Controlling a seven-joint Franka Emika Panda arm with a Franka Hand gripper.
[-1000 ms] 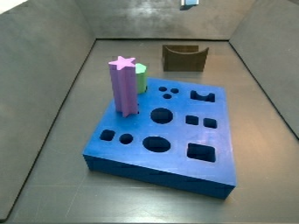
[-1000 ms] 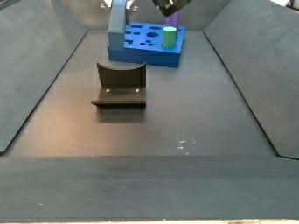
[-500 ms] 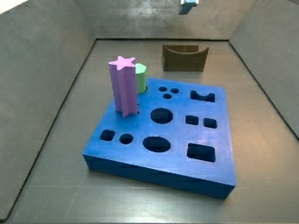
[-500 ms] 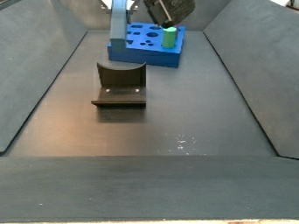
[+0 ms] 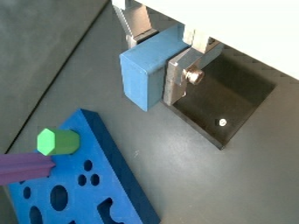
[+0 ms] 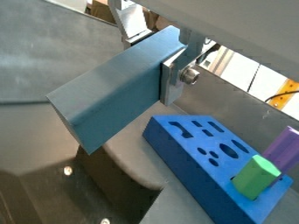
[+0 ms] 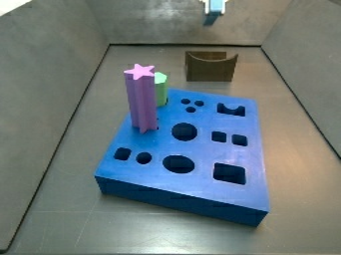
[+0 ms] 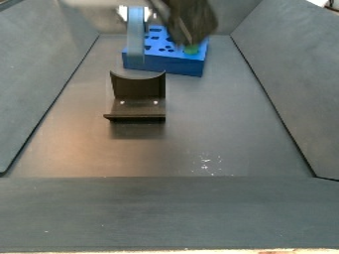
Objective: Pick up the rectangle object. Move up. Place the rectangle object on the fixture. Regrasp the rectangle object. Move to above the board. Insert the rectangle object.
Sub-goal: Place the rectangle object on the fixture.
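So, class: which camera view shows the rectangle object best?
A wrist view: the rectangle object fills the frame, held in the tool above the fixture. In a side view only its end shows; in another it hangs partly hidden.

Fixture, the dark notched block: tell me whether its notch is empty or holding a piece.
Empty. In a side view the fixture has nothing in its notch; the steel-blue rectangle object is clamped in the gripper, raised above it.

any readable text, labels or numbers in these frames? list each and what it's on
None readable in any view.
The board, the fixture, the purple star post and the green peg are all unmarked.
The rectangle object, held in the gripper above the fixture, is plain too.
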